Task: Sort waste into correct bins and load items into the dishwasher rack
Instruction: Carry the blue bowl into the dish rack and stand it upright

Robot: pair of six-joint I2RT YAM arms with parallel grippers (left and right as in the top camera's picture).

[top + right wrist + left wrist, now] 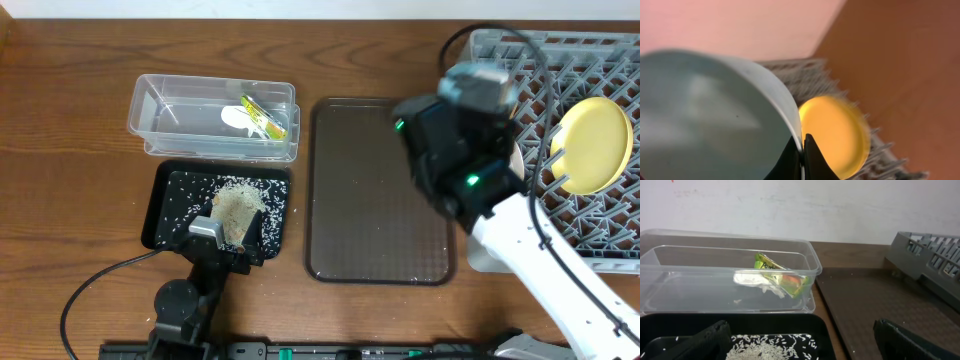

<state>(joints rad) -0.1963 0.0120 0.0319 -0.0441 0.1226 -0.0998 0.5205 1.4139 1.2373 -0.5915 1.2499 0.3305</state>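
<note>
My right gripper [801, 137] is shut on the rim of the light blue bowl [705, 115], one finger inside it and one outside. Behind the bowl, the pale yellow plate [832, 132] stands on edge in the grey dishwasher rack [800, 75]. From overhead the right arm [460, 140] hangs at the rack's [600, 230] left edge and covers the bowl; the plate [595, 145] is upright there. My left gripper [805, 345] is open above the black tray [822, 330] of rice [770, 347]. The clear tub [812, 265] holds the snack wrapper [782, 272] and white paper [752, 279].
A dark brown serving tray [375, 190] lies between the bins and the rack. The clear tub [160, 120] sits behind the black tray [165, 195]. A black cable [90, 290] loops at the front left, and another arcs over the rack's back.
</note>
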